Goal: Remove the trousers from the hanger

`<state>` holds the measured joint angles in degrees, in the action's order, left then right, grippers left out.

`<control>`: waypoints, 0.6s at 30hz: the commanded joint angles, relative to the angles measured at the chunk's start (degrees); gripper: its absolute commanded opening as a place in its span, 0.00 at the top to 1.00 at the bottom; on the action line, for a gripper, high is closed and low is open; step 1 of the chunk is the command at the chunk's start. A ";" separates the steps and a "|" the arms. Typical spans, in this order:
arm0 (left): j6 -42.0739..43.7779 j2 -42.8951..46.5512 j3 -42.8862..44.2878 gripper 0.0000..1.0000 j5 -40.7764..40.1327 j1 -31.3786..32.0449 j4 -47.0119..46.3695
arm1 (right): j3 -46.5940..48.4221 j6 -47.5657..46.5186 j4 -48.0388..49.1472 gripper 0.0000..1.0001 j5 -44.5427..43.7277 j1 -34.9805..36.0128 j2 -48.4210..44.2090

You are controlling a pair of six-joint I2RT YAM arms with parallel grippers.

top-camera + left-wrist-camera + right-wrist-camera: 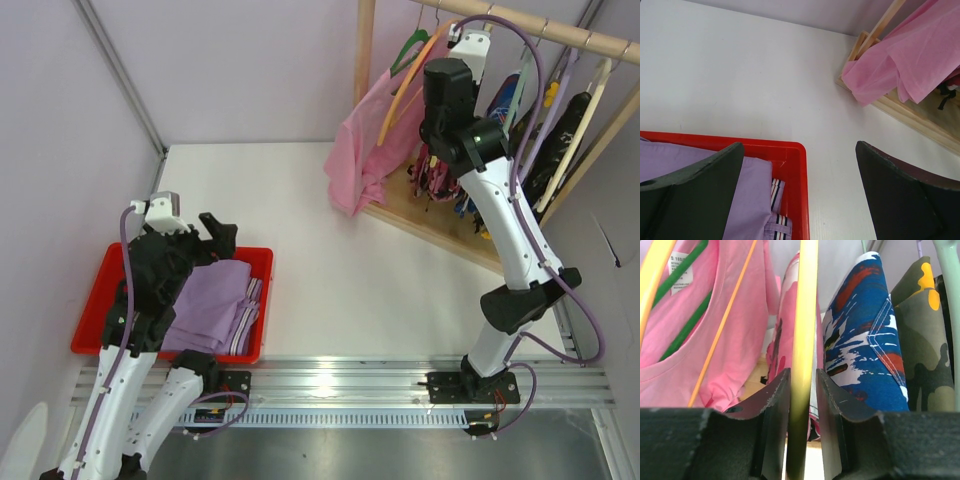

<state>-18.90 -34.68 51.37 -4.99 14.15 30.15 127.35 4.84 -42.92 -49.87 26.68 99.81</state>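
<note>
Item one, the right hand [802, 405]: we see its two dark fingers [771, 420] pressed in on either side of the yellow hanger [807, 315], pinching its thin arm, which runs up between them. Directly behind that arm, the trousers [784, 335] hang from it in pink camouflage print with black patches, among the other clothes on the wooden rack [530, 28] at the far right of the surface [330, 250]. To their left in the wrist view we list a thin orange hanger [722, 325], a plain pink garment [740, 350] and the green hanger [687, 270] that carries it. To their right come a blue patterned garment [865, 340] with white and red marks, then an olive camouflage garment [920, 355]. Item two, the left hand [800, 190]: its fingers are spread wide and hold nothing. It hovers over the far right corner of a red tray [795, 150] at the near left of the surface, well apart from the rack. In the tray lies a folded lilac cloth [215, 300] with a striped piece [776, 200] beside it.
</note>
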 commanded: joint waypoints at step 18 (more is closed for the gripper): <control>1.76 0.14 -0.57 0.01 -0.89 0.61 -1.15 | -11.85 -3.44 10.83 0.59 -4.80 2.85 -7.35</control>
<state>-18.79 -34.59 51.31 -5.41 14.26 30.15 117.60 2.72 -37.04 -52.60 28.71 96.07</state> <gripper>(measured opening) 0.994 0.404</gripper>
